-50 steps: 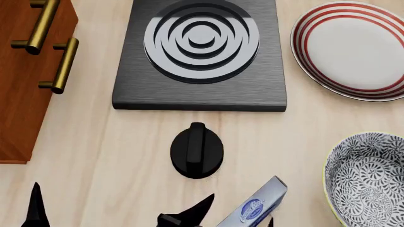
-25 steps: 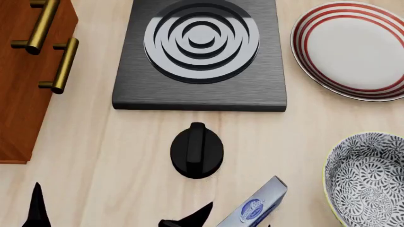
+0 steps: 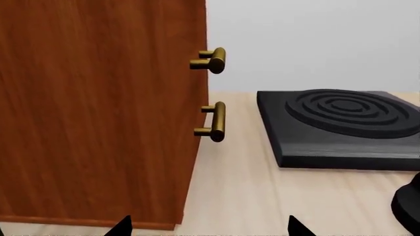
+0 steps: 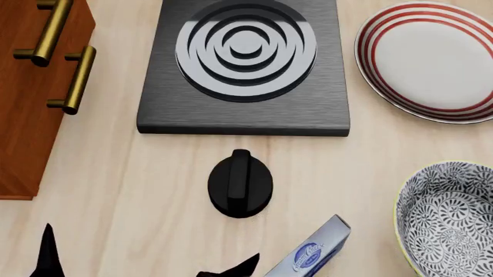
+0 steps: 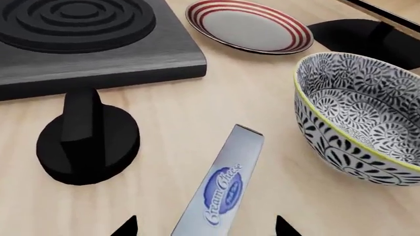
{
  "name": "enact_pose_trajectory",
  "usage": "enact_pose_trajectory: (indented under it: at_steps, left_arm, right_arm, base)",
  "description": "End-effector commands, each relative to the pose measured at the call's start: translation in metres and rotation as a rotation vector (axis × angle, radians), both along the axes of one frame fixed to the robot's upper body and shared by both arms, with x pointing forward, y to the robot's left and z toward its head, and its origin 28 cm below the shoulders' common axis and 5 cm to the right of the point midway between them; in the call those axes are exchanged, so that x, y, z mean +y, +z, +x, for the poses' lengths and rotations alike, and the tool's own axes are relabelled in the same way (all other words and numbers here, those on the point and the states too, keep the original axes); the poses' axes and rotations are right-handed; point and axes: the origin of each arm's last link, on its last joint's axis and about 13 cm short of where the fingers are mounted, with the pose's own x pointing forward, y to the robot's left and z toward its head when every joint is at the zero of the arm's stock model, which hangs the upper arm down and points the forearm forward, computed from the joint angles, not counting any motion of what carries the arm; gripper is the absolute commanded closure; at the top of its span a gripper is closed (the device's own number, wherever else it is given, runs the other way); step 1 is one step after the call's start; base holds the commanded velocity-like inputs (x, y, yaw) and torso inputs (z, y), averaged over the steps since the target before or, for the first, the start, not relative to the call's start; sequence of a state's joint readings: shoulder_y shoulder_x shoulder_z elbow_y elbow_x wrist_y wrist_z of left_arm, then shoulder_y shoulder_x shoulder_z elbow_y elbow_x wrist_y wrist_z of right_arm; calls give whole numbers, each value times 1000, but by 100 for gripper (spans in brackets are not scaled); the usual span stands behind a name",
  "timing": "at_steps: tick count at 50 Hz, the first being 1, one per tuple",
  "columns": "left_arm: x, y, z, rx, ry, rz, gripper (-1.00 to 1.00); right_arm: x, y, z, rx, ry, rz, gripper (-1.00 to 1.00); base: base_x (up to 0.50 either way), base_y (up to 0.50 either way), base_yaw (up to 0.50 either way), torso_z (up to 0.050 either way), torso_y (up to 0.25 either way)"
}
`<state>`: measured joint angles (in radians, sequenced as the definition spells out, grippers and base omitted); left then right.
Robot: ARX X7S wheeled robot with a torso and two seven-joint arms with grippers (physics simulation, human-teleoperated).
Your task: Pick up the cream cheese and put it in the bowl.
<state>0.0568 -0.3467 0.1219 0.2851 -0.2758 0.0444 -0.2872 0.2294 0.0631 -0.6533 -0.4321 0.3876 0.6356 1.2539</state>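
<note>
Both sets of dark fingertips had slipped a little lower toward the bottom edge of the head view since a second before, while everything on the table had kept its place.

From the head camera, the cream cheese (image 4: 314, 251) lay tilted at the bottom edge, just left of the bowl (image 4: 449, 216) and apart from it. One right fingertip (image 4: 235, 267) showed beside the box on its left; the other was out of frame. One left fingertip (image 4: 48, 251) poked up near the bottom left corner, below the wooden cabinet (image 4: 27, 109) with its brass handles. A black knob (image 4: 239, 183) sat in front of the stove plate (image 4: 245, 66), and the red-striped plate (image 4: 431, 57) lay at the upper right.

The left wrist camera showed the left gripper (image 3: 206, 227) only as two tips set wide apart with nothing between them, facing the cabinet (image 3: 98, 108), the stove plate (image 3: 341, 125) beyond.

The right wrist camera showed the right gripper (image 5: 206, 227) with its tips spread well apart on either side of the cream cheese (image 5: 223, 189), not touching it as far as could be seen. The box lay on the table, pointing away from the camera, between the knob (image 5: 85, 142) and the bowl (image 5: 357, 118), with the plate (image 5: 248, 24) farther off.
</note>
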Motion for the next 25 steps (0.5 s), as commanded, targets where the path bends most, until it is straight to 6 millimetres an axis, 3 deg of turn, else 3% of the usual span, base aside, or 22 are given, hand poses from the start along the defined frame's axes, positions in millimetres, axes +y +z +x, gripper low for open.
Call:
enact_pose_trajectory:
  at_steps: [1,25]
  left_arm:
    - [0,-1,0,5,-3,-1,-100]
    - [-1,-3,1,13,2,4,-100]
  right_arm:
    - [0,-6,4,39,7,-1,-100]
    - [-1,-19,18,150,35,16,-100]
  base:
    - [0,0,0,0,0]
    - [0,0,0,0,0]
